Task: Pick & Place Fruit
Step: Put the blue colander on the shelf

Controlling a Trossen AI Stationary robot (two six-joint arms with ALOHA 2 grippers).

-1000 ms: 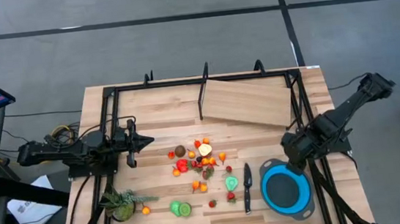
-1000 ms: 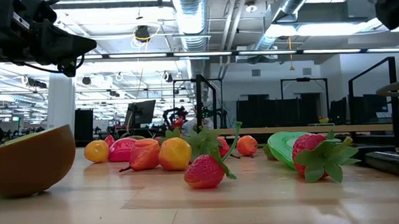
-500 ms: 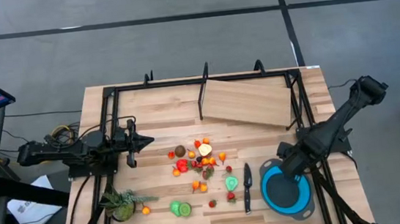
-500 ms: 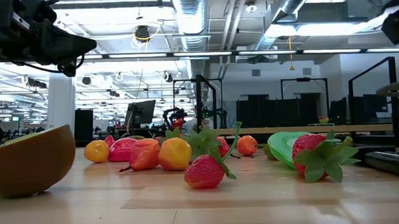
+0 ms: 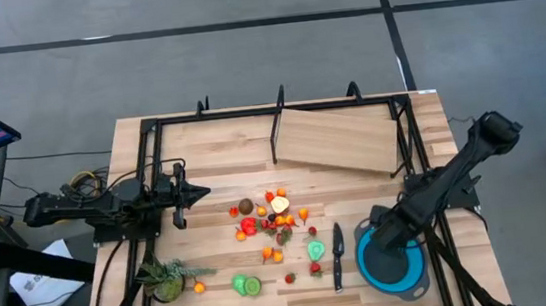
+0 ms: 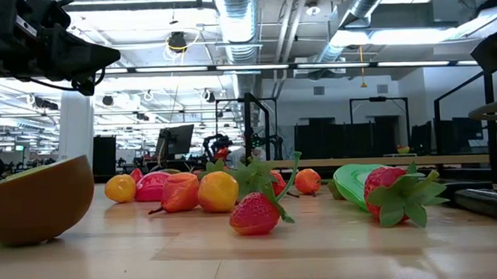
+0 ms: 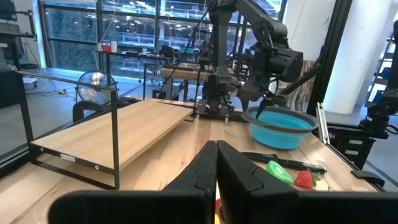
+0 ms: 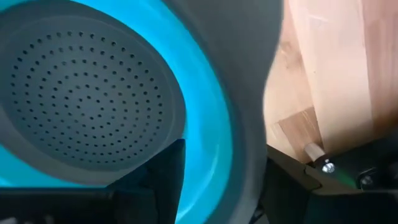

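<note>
The fruit [image 5: 274, 218] lies scattered mid-table, its cluster running roughly from the far left toward the near right. Left gripper [image 5: 202, 191] hovers beside it, clenched, empty. Right gripper [image 5: 380, 239] straddles the blue bowl [image 5: 370, 269] rim, apparently grasping it. No legible writing.

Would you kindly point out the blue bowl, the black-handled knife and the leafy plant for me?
blue bowl [image 5: 412, 274]: high view, on its blue rim.
black-handled knife [image 5: 337, 242]: high view, on its black handle.
leafy plant [image 5: 166, 280]: high view, on its green leaves.

Right end effector [image 5: 384, 240] now lower, over blue bowl [image 5: 412, 272].
</note>
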